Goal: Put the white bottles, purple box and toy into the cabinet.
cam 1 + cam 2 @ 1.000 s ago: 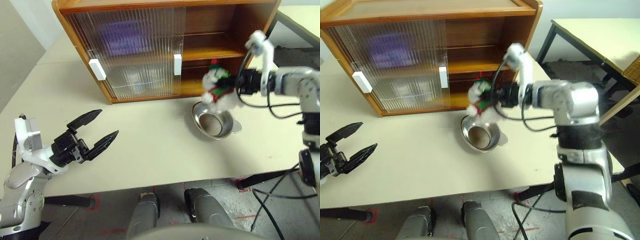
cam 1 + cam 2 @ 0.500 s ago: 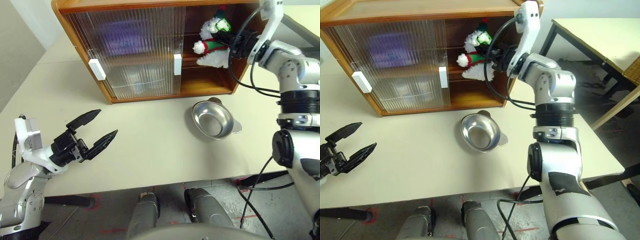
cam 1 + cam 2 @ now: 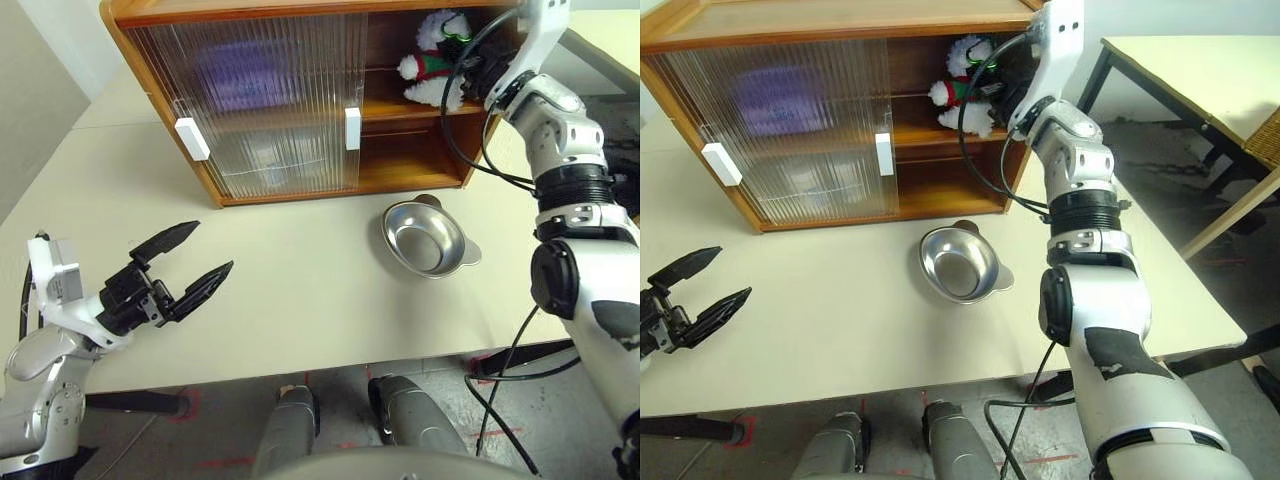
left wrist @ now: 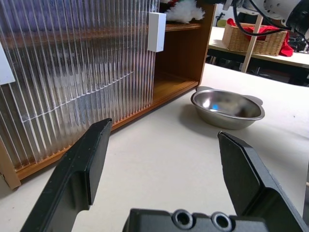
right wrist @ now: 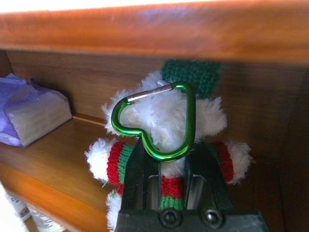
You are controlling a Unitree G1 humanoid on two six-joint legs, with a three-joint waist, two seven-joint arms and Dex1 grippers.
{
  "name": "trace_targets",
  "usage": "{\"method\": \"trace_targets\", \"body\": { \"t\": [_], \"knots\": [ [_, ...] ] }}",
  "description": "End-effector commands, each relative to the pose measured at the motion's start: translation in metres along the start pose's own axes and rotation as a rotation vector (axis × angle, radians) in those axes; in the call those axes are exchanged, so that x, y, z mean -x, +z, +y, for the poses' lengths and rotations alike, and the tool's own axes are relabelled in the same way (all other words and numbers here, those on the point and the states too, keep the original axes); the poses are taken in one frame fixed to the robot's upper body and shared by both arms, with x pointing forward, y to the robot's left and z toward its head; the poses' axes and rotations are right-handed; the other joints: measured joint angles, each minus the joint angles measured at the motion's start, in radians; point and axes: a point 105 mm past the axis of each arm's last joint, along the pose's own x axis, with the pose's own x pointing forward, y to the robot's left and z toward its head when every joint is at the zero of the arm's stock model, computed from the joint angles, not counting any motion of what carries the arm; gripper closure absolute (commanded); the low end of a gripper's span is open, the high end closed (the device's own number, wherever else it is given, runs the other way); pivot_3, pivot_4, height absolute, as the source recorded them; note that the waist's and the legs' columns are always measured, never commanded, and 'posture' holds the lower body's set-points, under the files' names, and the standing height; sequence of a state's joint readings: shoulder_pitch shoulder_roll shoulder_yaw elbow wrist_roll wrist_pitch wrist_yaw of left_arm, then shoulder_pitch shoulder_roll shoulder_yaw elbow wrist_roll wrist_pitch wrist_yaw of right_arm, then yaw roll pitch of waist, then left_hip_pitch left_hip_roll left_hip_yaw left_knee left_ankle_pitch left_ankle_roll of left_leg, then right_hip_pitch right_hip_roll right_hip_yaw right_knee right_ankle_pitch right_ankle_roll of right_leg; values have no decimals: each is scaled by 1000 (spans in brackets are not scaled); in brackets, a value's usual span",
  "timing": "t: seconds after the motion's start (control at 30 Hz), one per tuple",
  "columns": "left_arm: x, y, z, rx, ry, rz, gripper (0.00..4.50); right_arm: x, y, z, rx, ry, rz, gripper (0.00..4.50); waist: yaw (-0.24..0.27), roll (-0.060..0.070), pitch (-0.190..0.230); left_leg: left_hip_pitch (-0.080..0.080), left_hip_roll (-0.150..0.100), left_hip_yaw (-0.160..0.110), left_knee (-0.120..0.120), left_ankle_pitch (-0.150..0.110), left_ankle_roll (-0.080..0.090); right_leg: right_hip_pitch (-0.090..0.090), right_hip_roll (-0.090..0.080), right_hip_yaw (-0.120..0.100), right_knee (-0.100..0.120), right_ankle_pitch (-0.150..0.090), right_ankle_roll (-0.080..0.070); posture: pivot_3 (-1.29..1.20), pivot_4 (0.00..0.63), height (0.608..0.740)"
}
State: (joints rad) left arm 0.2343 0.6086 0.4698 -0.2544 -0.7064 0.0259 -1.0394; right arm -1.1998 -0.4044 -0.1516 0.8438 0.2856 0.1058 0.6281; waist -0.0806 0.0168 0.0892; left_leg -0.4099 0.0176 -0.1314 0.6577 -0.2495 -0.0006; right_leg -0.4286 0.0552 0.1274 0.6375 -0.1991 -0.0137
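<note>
Toy (image 3: 432, 62) (one) held inside cabinet (image 3: 300, 10) by right fingers (image 5: 145, 164).

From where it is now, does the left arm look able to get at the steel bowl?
Probably yes: the left gripper hovers open over the bare table, with nothing standing between it and the steel bowl, though it would need a long reach across.

wood, ribbed plastic, plush and steel

the cabinet (image 3: 420, 150) was glossy wood with ribbed translucent doors (image 3: 260, 100); the toy (image 5: 164, 140) was fluffy plush with a shiny metal clip (image 5: 159, 121); the bowl (image 3: 428, 240) was polished steel.
</note>
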Motion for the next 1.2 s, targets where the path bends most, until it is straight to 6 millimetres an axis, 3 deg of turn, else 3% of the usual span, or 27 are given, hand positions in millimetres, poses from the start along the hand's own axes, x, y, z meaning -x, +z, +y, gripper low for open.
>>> {"method": "trace_targets", "body": {
  "t": [0.03, 0.13, 0.37, 0.5, 0.53, 0.9, 1.03, 1.2],
  "knots": [
    [3, 2, 1, -14, 4, 12, 0, -4, 7, -1, 28, -13, -21, 4206, 0, 0, 0, 0, 0, 0, 0, 0, 0, 0, 0, 0, 0, 0, 0, -89, 90, 740],
    [4, 1, 1, -14, 6, 15, 0, -5, 3, -1, 47, -18, -5, 4206, 2, 0, 0, -1, 0, 0, 0, 0, 0, 0, 0, 0, 0, 0, 0, -89, 90, 740],
    [4, 1, 0, -11, 6, 12, 0, -7, 6, 2, 64, -3, -9, 1799, 1, 0, 0, -1, 0, 0, 1, 0, 0, 0, 0, -1, 0, 1, -1, -83, 91, 740],
    [3, 1, -1, -7, 1, 11, 0, -6, 10, 1, 74, 4, -22, 194, 1, 0, 0, -1, 1, 0, 1, 0, 0, 0, 0, -1, 0, 1, -1, -87, 94, 740],
    [3, 1, -1, -5, 0, 11, 0, -5, 12, -1, 78, -1, -24, 53, 1, 0, 0, -1, 1, 0, 1, 0, 0, 0, 0, -1, 0, 1, -1, -87, 94, 740],
    [2, 1, -1, -3, -2, 10, 0, 18, 14, -10, 79, 86, 43, 53, 4, 0, 0, -1, 1, 0, 1, 0, 0, 0, 0, -2, 0, 1, -1, -94, 99, 740],
    [3, 1, -1, -1, -1, 12, 0, 52, 2, 9, -77, 329, 196, 53, 14, -1, -1, -1, 1, 0, 2, 0, 0, 1, 0, -2, -1, 0, -1, -100, 105, 740],
    [3, 0, -1, 4, -5, 13, 0, 112, -13, 26, -276, 541, 425, 53, 13, -1, -1, -1, 0, 2, 3, 1, -2, 3, 0, -2, -1, -2, 1, -109, 109, 740]
  ]
}}
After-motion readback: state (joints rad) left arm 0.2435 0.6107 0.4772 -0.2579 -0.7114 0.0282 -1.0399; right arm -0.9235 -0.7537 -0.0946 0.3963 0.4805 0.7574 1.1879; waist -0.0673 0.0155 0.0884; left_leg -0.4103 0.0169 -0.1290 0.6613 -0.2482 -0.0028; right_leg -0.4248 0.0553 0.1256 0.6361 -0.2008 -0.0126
